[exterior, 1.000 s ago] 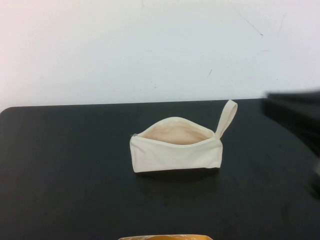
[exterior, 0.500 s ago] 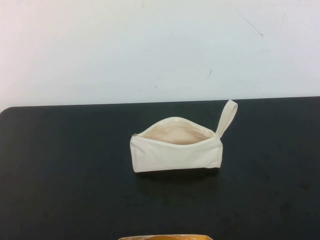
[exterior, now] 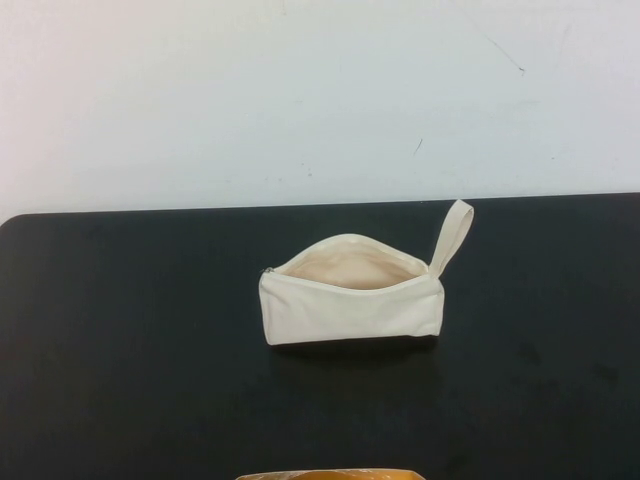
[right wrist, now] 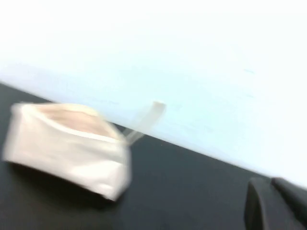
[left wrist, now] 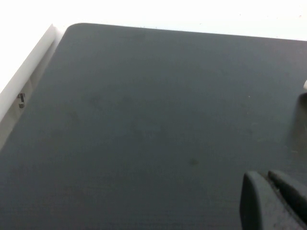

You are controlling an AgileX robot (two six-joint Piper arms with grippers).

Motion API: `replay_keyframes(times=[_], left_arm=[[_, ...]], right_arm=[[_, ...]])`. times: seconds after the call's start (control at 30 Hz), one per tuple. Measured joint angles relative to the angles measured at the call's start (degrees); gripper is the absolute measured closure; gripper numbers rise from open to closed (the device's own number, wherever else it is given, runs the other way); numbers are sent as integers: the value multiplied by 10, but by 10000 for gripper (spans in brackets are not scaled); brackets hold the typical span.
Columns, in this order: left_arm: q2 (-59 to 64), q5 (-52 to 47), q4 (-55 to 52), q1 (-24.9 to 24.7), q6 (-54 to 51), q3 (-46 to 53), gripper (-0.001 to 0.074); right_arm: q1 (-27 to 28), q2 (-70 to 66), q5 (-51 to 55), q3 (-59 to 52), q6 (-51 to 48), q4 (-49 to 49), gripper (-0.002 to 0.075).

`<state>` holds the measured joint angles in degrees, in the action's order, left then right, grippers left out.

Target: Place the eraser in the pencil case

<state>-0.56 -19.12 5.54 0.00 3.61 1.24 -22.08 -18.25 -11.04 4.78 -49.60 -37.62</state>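
Note:
The pencil case is a cream-white pouch standing in the middle of the black table. Its zip is open, the beige lining shows, and the wrist loop sticks up at its right end. It also shows, blurred, in the right wrist view. The eraser is not in view in any frame. Neither gripper shows in the high view. My left gripper hangs over bare table, its fingers together and empty. My right gripper is off to the pouch's right, its fingers together and empty.
A pale wall stands behind the table's far edge. An orange-yellow object pokes in at the near edge of the high view. The table's rounded left corner and white border show in the left wrist view.
One second ago my right arm was a dark blur at the right edge of the high view. It has since drawn back out of that view. The pouch has not moved.

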Motion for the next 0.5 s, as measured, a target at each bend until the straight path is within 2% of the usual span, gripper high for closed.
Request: replay_keyframes(times=[0.13, 0.27, 0.37, 0.5], left_arm=[[0, 0, 0, 0, 0, 0, 736], [0, 0, 0, 0, 0, 0, 736], [0, 0, 0, 0, 0, 0, 736], [0, 0, 0, 0, 0, 0, 736]], right_arm=[[121, 40, 70, -14, 162, 160, 727], [193, 114, 188, -18, 348, 352, 727], [225, 154, 251, -24, 407, 411, 727], [238, 181, 277, -49, 427, 424, 727]])
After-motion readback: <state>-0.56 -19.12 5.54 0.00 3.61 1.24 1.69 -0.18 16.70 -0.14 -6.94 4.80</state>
